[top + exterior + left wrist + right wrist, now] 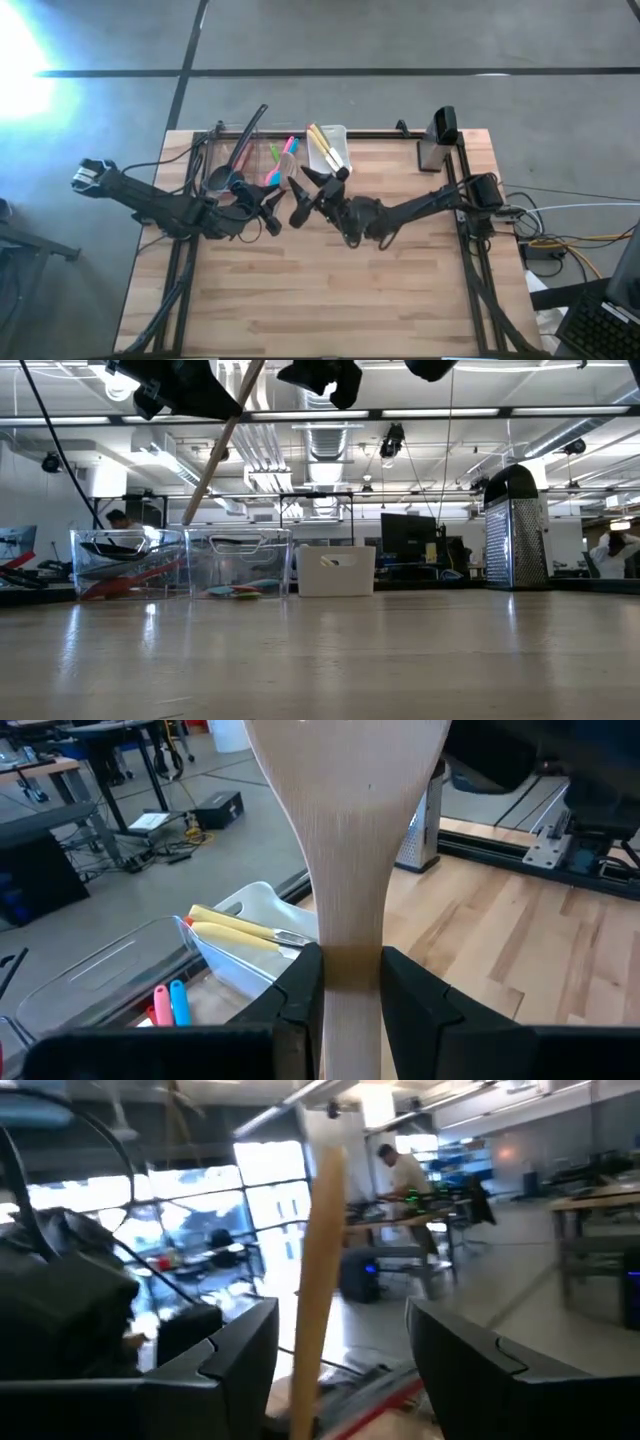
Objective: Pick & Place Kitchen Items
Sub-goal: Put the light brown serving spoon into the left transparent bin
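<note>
A wooden spatula [345,830] stands roughly upright above the table's far middle, blade up, with my left gripper [350,970] [270,212] shut on it. In the low view its handle [215,455] slants down toward the left and ends free above the bins. My right gripper [305,195] [340,1315] faces the left one from the right and is open. A wooden shaft [318,1280] stands between its fingers, nearer one of them, with a gap on both sides. More utensils lie in the bins at the far edge. My left gripper pinches the spatula's neck [350,935], where the blade narrows into the handle, between its two fingers [300,985]. The fingers lie across it, one on each narrow edge. The spatula is lifted clear of the table, blade above the fingers and handle hanging below.
Two clear bins [100,550] [270,555] with red, teal and pink utensils and a white bin [350,580] stand along the far edge. A metal grater [515,530] stands at the far right. The near half of the wooden table [320,300] is bare. People are in the room behind.
</note>
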Robot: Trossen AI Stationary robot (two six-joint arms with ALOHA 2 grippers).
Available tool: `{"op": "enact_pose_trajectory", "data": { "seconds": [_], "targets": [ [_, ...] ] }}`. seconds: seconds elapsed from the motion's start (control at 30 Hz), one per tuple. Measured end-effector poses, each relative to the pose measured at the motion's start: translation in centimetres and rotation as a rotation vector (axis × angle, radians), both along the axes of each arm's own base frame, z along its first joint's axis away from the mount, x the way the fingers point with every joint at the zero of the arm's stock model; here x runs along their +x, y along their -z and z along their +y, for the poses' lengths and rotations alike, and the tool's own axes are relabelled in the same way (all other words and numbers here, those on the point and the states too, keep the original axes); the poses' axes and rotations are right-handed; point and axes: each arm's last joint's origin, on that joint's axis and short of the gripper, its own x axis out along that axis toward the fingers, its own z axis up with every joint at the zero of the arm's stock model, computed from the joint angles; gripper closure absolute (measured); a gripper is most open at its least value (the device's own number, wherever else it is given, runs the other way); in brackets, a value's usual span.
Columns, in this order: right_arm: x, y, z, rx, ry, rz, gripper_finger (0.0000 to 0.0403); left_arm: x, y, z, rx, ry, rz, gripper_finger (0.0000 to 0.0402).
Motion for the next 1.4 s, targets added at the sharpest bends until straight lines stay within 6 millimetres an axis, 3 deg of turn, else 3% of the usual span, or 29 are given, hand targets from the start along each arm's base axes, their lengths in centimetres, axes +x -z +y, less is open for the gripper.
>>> {"op": "enact_pose_trajectory", "data": {
  "seconds": [0.4,0.53,0.7,0.73,0.83,1.0,1.17,1.4],
  "targets": [
    [1.2,-1.8,-2.5,0.041,-0.089,-0.042,0.0218,0.1,0.1,0.0,-0.002,-0.002,0.002,0.0324],
    [1.5,-2.1,-2.8,0.038,-0.077,0.010,0.0259,0.1,0.1,0.0,-0.009,0.010,0.002,0.0324],
    [1.8,-2.5,-2.9,0.025,-0.071,0.072,0.0367,0.1,0.2,0.0,-0.006,0.008,0.008,0.0325],
    [1.9,-2.4,-2.8,0.012,-0.073,0.084,0.0380,0.1,0.2,0.0,-0.008,0.010,0.008,0.0341],
    [1.9,-2.4,-2.8,-0.005,-0.072,0.117,0.0390,0.1,0.0,-0.1,-0.012,0.013,-0.003,0.0365],
    [1.6,-3.7,-2.8,-0.035,-0.069,0.216,0.0392,0.0,0.0,0.0,-0.017,0.015,-0.007,0.0372],
    [0.3,-6.0,-1.8,-0.112,-0.093,0.357,0.0393,-0.5,-0.4,0.0,-0.058,0.097,-0.005,0.0367],
    [-2.7,-8.7,2.7,-0.384,-0.303,0.601,0.0394,-2.8,-1.9,0.5,-0.173,0.172,-0.087,0.0348]
  ]
}}
